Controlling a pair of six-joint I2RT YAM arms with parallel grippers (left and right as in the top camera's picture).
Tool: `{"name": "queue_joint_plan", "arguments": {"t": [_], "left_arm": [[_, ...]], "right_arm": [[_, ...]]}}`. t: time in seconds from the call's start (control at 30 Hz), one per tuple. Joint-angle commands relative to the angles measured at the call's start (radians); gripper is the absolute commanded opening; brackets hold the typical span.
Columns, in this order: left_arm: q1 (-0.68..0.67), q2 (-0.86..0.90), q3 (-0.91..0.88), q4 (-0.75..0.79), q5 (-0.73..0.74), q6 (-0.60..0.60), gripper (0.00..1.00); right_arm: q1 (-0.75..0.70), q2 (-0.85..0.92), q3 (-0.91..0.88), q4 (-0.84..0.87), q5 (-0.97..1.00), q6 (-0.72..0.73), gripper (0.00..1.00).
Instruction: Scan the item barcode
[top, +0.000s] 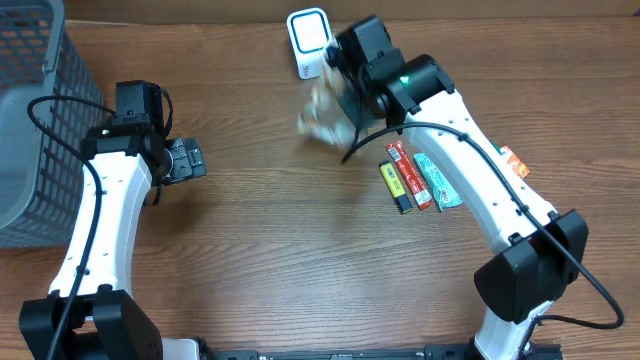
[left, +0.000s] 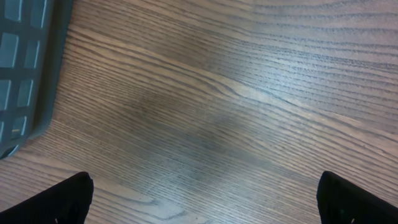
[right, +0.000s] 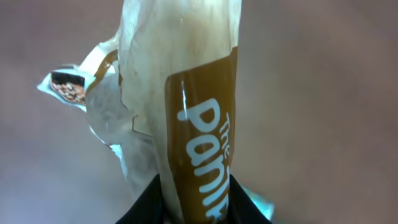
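Packet (right: 193, 112) clamped in right end effector (right: 194, 208); let go. Left end effector (top: 188, 160) apart, idle.

4 small packs; pkt (top: 322, 112), scanner (top: 308, 40), basket (top: 40, 150) x1

The fingers (left: 59, 202) stand wide apart over the wood-grain table (left: 217, 112), a grey basket (left: 25, 74) corner at upper left.

Snack packet (right: 199, 81): cream, brown band, white lettering. Scanner (top: 308, 38), top centre: white, blue edging. Basket (top: 40, 130), upper left: grey lattice. Table (top: 280, 250): brown woodgrain.
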Motion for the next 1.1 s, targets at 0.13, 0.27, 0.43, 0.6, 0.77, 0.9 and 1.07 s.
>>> {"name": "queue_joint_plan", "arguments": {"t": [0.13, 0.27, 0.43, 0.6, 0.77, 0.9, 1.07], "left_arm": [[0.004, 0.006, 0.006, 0.001, -0.010, -0.004, 1.00], [0.004, 0.006, 0.006, 0.001, -0.010, -0.004, 1.00], [0.004, 0.006, 0.006, 0.001, -0.010, -0.004, 1.00], [0.004, 0.006, 0.006, 0.001, -0.010, -0.004, 1.00], [0.004, 0.006, 0.006, 0.001, -0.010, -0.004, 1.00], [0.004, 0.006, 0.006, 0.001, -0.010, -0.004, 1.00], [0.004, 0.006, 0.006, 0.001, -0.010, -0.004, 1.00]], "right_arm": [[-0.047, -0.002, -0.084, -0.138, -0.128, 0.019, 0.15], [-0.076, -0.002, -0.131, -0.132, -0.128, 0.019, 0.36], [-0.100, -0.002, -0.159, -0.127, -0.128, 0.018, 1.00], [-0.101, -0.002, -0.160, -0.127, -0.128, 0.018, 1.00], [-0.101, -0.002, -0.160, -0.127, -0.128, 0.018, 1.00], [-0.101, -0.002, -0.160, -0.127, -0.128, 0.018, 1.00], [-0.101, -0.002, -0.160, -0.127, -0.128, 0.018, 1.00]]}}
